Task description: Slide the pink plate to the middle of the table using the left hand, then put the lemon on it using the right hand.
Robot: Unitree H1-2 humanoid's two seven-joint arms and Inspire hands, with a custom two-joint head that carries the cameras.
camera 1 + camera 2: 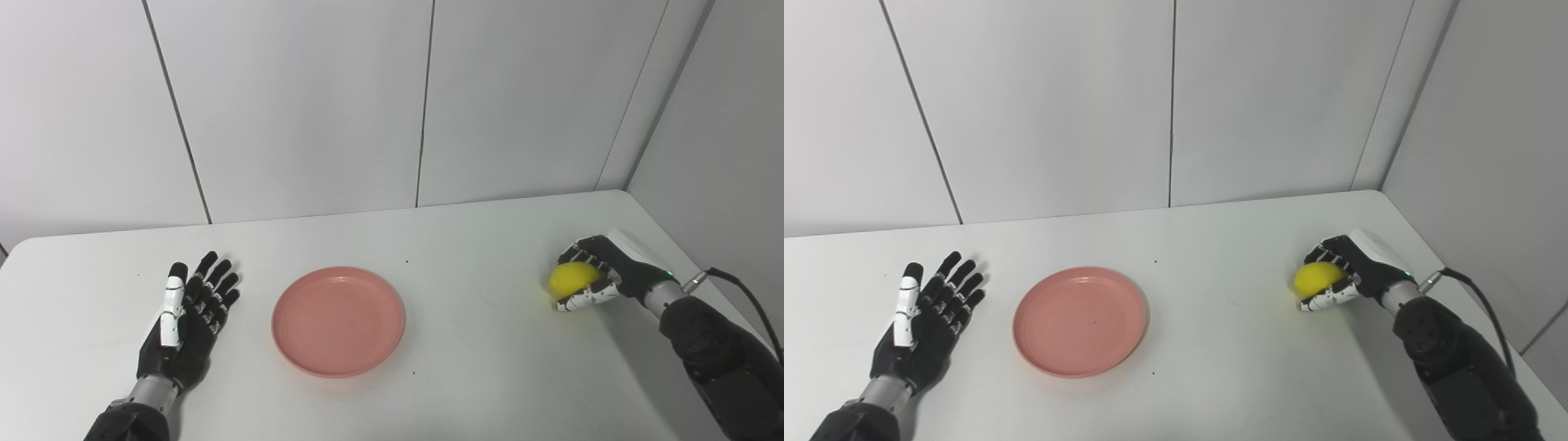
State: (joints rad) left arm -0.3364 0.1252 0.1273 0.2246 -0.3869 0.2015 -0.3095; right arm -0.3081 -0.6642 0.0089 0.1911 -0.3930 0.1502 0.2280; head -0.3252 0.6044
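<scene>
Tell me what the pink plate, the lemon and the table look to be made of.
Pink plate: likely plastic, matte, with an even colour and faint moulded rings. Lemon: smooth, uniformly yellow, possibly an artificial one; cannot tell. Table: white laminate or plastic by its look, a smooth matte top with rounded corners.

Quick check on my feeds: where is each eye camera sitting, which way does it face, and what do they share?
Left eye view: on the head, looking down over the table toward the wall; left hand open, palm up.
Right eye view: just beside it, same aim, scene shifted left; right hand wraps the lemon.
Shared: both arms, the lemon, the pink plate.
</scene>
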